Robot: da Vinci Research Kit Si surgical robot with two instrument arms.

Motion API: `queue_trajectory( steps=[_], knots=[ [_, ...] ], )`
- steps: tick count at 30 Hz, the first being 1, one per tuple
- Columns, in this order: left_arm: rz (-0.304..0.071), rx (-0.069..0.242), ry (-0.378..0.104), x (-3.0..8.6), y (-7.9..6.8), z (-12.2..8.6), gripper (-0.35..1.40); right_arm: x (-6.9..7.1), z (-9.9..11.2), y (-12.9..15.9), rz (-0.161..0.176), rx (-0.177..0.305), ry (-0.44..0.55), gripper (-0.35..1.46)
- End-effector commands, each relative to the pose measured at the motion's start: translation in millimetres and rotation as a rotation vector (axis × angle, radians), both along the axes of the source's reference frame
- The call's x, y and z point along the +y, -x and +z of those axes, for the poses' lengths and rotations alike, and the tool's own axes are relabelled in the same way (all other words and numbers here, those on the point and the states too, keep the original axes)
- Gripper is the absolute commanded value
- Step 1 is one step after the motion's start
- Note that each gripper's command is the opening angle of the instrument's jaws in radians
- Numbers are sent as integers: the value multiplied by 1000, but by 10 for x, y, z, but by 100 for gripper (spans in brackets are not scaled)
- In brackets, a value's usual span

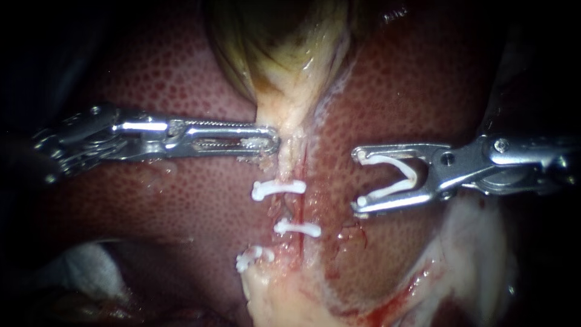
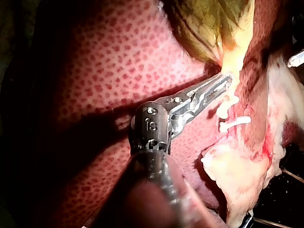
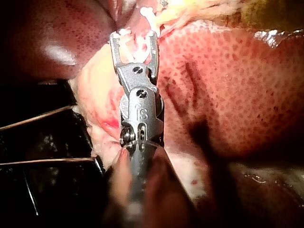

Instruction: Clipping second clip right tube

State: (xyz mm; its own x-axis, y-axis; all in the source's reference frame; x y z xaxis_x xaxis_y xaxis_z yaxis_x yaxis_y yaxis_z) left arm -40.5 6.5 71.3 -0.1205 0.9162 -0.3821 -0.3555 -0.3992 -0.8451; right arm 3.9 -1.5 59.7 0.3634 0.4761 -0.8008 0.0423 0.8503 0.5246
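The yellow-green gallbladder [image 1: 284, 42] narrows to a pale strand [image 1: 290, 154] running down over the liver. My left instrument [image 1: 269, 143] has its jaws shut on the edge of that strand just below the gallbladder, as the left wrist view [image 2: 222, 85] also shows. Three white clips [image 1: 278, 188] [image 1: 298, 228] [image 1: 251, 258] cross the strand lower down. I cannot tell the tubes apart. My right instrument [image 1: 362, 178] holds an open white clip [image 1: 396, 175] between its wide-spread jaws, to the right of the strand and apart from it. In the right wrist view its jaws [image 3: 134, 39] point at the strand.
Speckled red liver [image 1: 181, 72] lies on both sides of the strand. Pale fatty tissue [image 1: 478, 254] with some blood sits under the right instrument. White gauze [image 1: 85, 266] shows at the lower left. Thin wires [image 3: 38, 116] cross the dark area beside the right shaft.
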Motion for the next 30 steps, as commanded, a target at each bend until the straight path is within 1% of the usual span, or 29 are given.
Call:
queue_trajectory(
  steps=[1, 4, 7, 8, 11, 12, 15, 16, 19, 22, 26, 29, 30],
  knots=[
    [1, -1, 0, 0, -1, 0, -35, 0, 0, 0, 0, 0, 0, 49],
    [6, -5, -3, 4, -9, -3, -35, -1, 0, -1, 0, 0, 0, 49],
    [-10, 3, -5, 16, -26, -15, -35, -1, 1, 0, 0, 0, 0, 49],
    [-17, 10, -7, 22, -36, -21, -35, -1, 1, 0, 0, 0, 0, 49],
    [-52, -1, -6, 34, -60, -38, -35, -1, 1, 0, 0, 0, 1, 49],
    [-71, -8, -12, 39, -70, -45, -35, -1, 1, 0, 0, 0, 1, 49],
    [-101, -27, 4, 49, -90, -63, -35, -1, 1, 0, 0, 0, 1, 49],
    [-106, -29, 8, 51, -94, -67, -35, -1, 1, 0, 0, 0, 1, 49],
    [-112, -32, 21, 55, -98, -78, -35, -1, 1, 0, 0, 0, 1, 49],
    [-115, -29, 23, 51, -95, -80, -35, 0, 1, -1, 0, -1, 1, 49],
    [-116, -28, 23, 50, -94, -81, -35, -2, 5, -3, 2, -2, 3, 49],
    [-117, -27, 23, 50, -94, -82, -35, -8, 17, -12, -6, 3, 12, 49],
    [-117, -27, 23, 49, -94, -82, -35, -11, 25, -18, -7, 4, 3, 49]
  ],
)
